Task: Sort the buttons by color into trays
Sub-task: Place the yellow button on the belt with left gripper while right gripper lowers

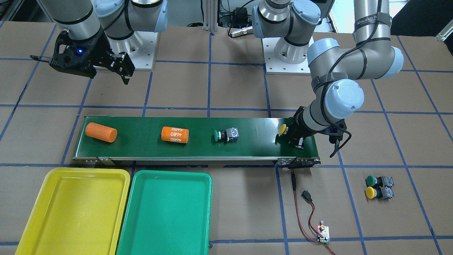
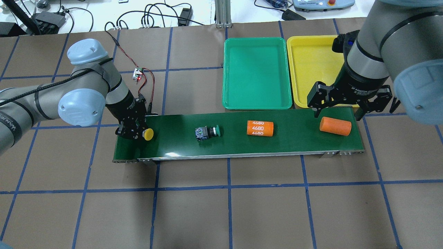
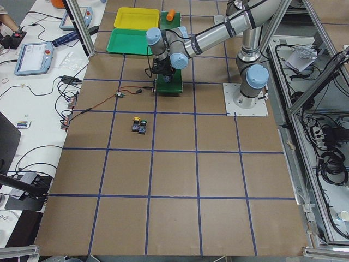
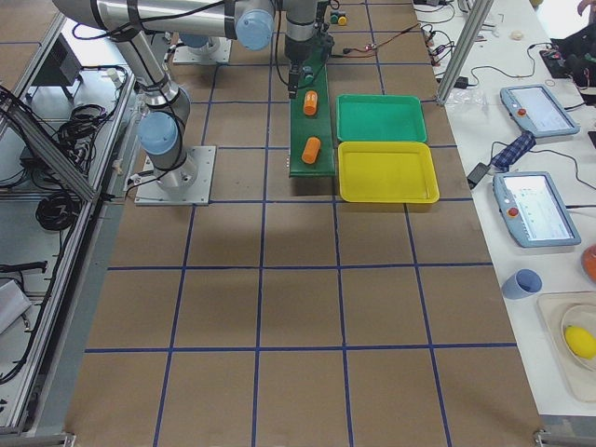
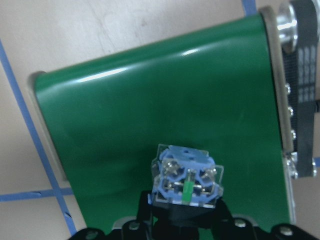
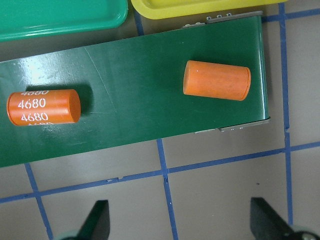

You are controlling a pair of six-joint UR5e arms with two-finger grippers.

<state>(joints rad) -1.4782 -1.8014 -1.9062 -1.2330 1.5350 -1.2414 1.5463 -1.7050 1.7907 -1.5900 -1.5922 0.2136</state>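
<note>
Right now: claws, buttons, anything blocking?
Left claw opening around yellow button at belt end. Right claw open, raised. Green button mid-belt, two orange cylinders beyond it. Trays empty.

A: What lies on the tabletop [image 1: 226, 88]?
B: A belt [image 1: 141, 141], a yellow tray [image 1: 78, 212] just beside a green tray [image 1: 166, 216], a green button [image 1: 378, 181] next to a yellow button [image 1: 378, 193], and a small board [image 1: 323, 234].

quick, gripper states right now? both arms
left gripper: partly open, releasing a yellow button
right gripper: open, holding nothing
</note>
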